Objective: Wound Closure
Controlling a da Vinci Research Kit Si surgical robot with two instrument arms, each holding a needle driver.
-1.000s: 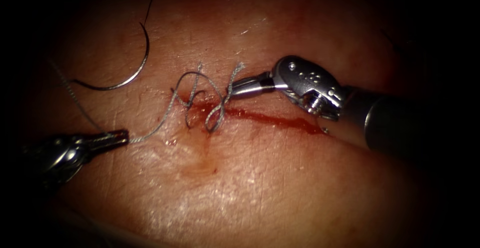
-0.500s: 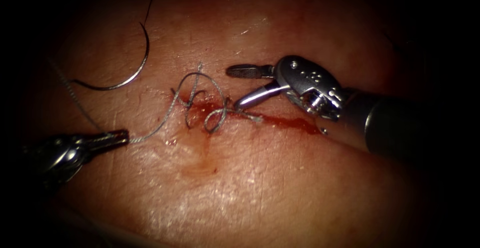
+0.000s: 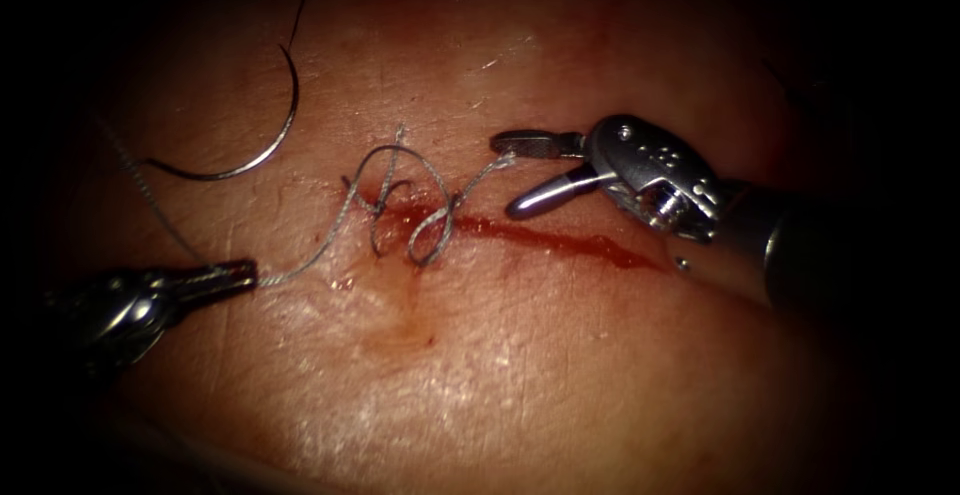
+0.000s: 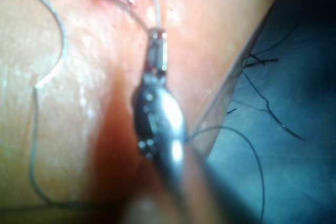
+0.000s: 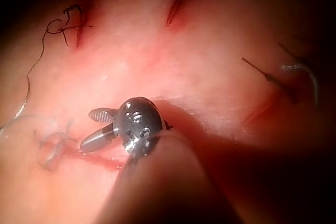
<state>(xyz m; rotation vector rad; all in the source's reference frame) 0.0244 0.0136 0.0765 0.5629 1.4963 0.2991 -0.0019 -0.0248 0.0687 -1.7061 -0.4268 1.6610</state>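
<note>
A: What carries it all?
B: The tissue (image 3: 520,375). The needle (image 3: 262,150) lies loose on it, beyond the left pincer (image 3: 240,273); thread (image 3: 410,195) loops beside the right pincer (image 3: 515,173).

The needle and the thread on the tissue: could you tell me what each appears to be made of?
Needle: apparently thin dark metal, smooth, holding a rigid even curve as it lies free on the tissue. Thread: seemingly a braided or twisted grey fibre, matte, limp and looping, fuzzy at its loose end; the left gripper is shut on it.
</note>
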